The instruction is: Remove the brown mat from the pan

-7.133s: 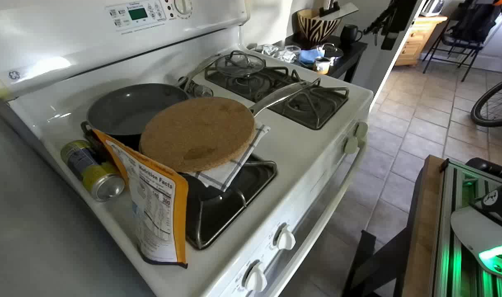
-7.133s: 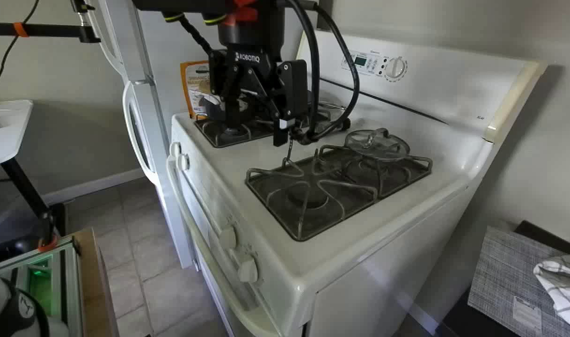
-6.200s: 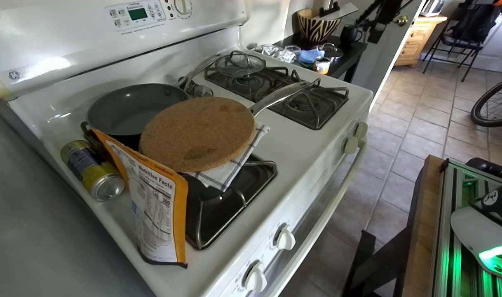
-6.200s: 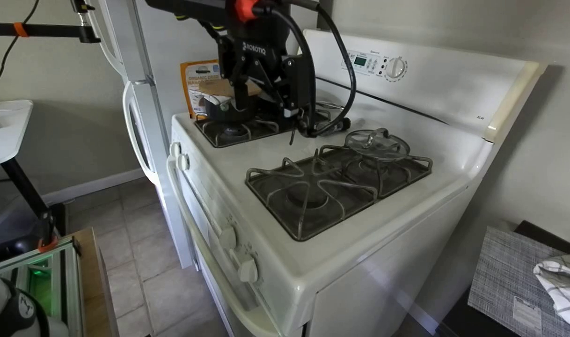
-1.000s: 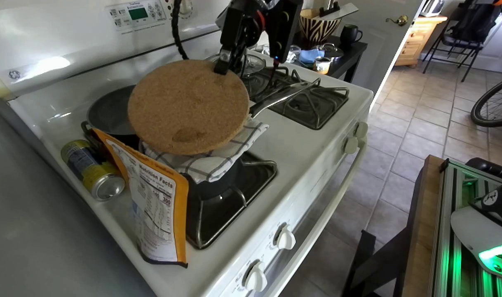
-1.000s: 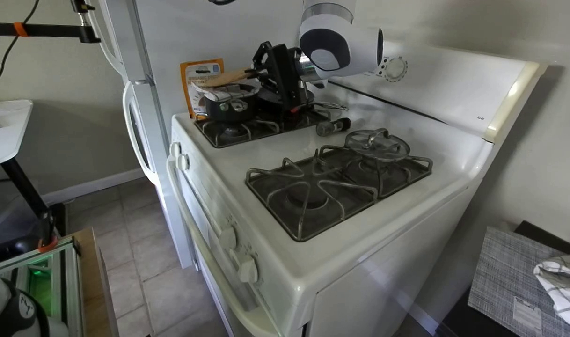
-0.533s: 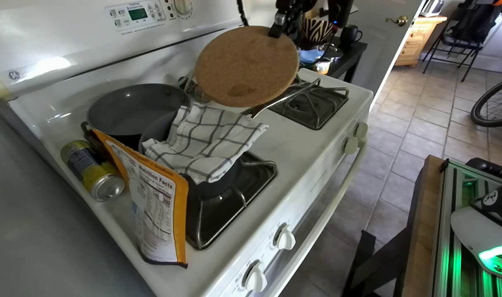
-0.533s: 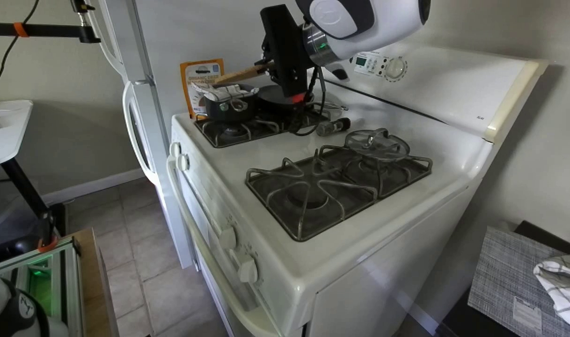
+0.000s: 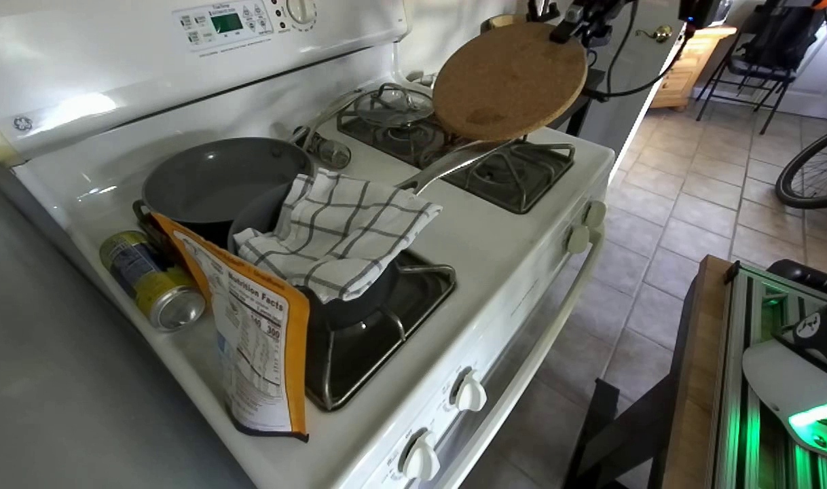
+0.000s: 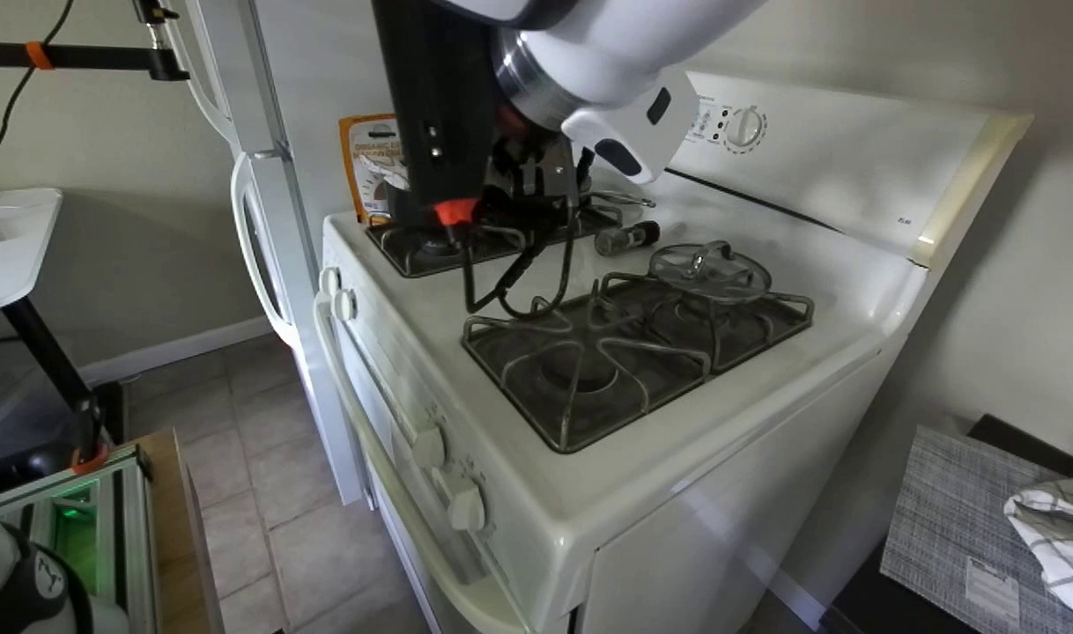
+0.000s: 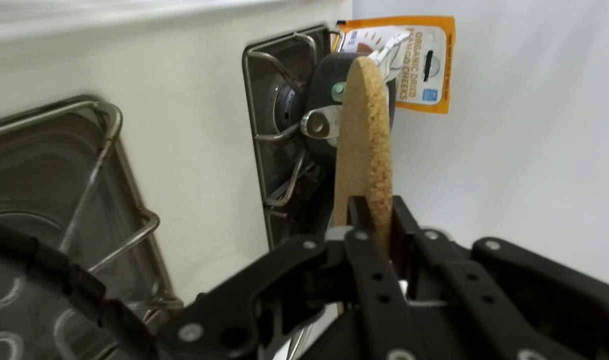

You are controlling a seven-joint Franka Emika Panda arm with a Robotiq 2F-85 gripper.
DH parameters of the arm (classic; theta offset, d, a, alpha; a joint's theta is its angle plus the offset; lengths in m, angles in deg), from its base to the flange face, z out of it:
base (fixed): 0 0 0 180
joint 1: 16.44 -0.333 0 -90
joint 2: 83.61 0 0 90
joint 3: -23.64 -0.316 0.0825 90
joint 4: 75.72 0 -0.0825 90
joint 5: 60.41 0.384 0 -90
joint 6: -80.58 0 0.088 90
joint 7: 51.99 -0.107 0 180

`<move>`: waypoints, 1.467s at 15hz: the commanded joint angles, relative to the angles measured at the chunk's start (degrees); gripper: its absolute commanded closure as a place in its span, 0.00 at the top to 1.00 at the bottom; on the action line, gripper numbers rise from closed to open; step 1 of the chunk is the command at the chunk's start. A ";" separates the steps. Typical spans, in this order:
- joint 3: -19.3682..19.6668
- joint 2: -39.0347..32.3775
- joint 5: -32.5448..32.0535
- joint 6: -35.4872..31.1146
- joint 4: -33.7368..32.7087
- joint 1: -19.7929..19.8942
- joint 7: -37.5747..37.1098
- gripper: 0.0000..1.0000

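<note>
One brown mat (image 9: 512, 85) hangs tilted in an exterior view, well apart from the front pan (image 9: 259, 216), the gripper (image 9: 561, 31) pinching its edge. Held only there, it may swivel or slip under its own weight; lowered too soon, its rim may strike the glass lid (image 9: 394, 107). Counted here: the front pan and one rear pan (image 9: 220, 180), making two; one lid, one checked cloth (image 9: 339, 231), one pouch (image 9: 257, 333), one can (image 9: 152, 278), four front knobs (image 9: 471, 392).

In an exterior view the arm (image 10: 607, 48) hides the grip; its drooping cable (image 10: 519, 267) could snag a grate (image 10: 603, 342) if the arm sinks. Counted: two grates, one lid, four knobs, one loose cloth (image 10: 1061, 528).

In the wrist view the gripper presses both faces of the mat near its rim; a shallow bite would let it twist. Counted: one mat, one pouch, two grates partly shown.
</note>
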 commanded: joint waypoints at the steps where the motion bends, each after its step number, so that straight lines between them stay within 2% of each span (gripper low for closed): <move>1: 0.72 2.48 -0.17 -1.75 2.07 -0.19 -0.76 0.08; 2: 0.71 4.34 -0.18 -2.66 3.53 -0.10 -1.40 0.08; 3: 0.45 4.31 1.62 -4.06 3.49 -0.57 -1.48 0.02; 7: 2.28 3.19 7.76 -7.97 2.90 0.89 -2.22 0.02; 10: 3.44 0.13 3.73 -6.57 1.10 2.09 -6.63 0.02; 14: 4.10 -4.37 -5.44 -5.24 -0.92 3.31 -14.04 0.02; 16: 4.76 -7.68 -7.64 -3.86 -2.41 2.92 -13.20 0.02; 22: 4.61 -15.89 -7.83 -4.03 -6.78 2.73 -6.61 0.02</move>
